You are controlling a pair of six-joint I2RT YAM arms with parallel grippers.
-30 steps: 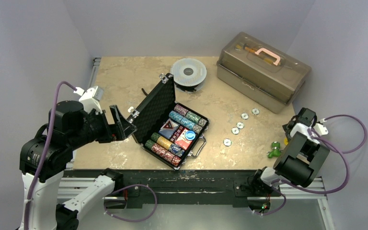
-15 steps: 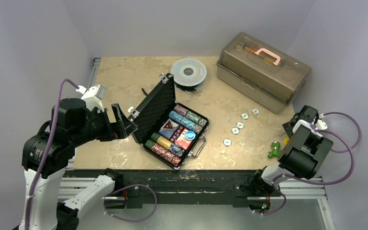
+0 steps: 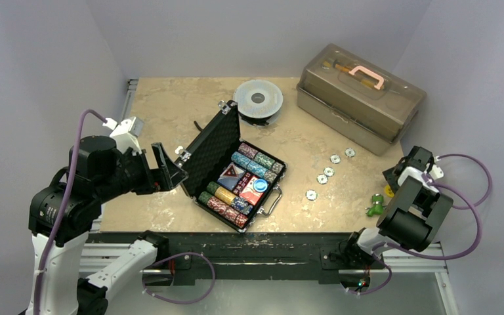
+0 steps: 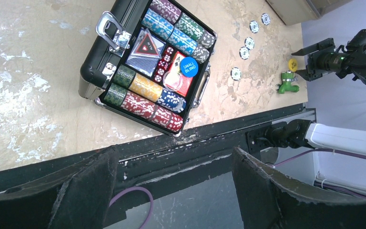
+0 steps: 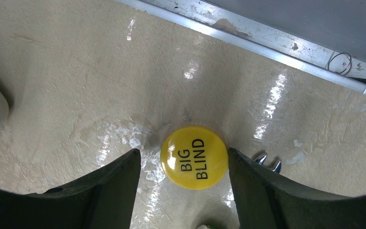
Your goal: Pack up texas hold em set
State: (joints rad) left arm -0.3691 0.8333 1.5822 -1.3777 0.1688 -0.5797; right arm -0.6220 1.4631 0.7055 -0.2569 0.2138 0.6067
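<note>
Top external view: the black briefcase (image 3: 205,152) lay open near the middle of the table (image 3: 157,111), with its lid propped up on the left side and the foam lining showing. Rows of poker chips (image 3: 252,159) filled the base around the card decks (image 4: 145,45), and a blue disc (image 4: 189,66) marked SMALL BLIND sat on top of them. Five loose chips (image 3: 329,171) lay on the table to the right of the case, apart from it. The left gripper (image 4: 174,160) hung by the near table edge, just left of the lid, fingers spread wide and holding nothing. The right gripper (image 4: 309,62) was low near the right edge, fingers wide, straddling a yellow disc (image 5: 194,157) marked BIG BLIND that lay flat on the table. A gap showed only on the left side; the right fingertip was at the disc's edge, so contact there seemed likely. A small green object (image 3: 375,207) lay near the disc. The brown toolbox (image 3: 361,95) and grey spool (image 3: 258,98) stood at the back.
</note>
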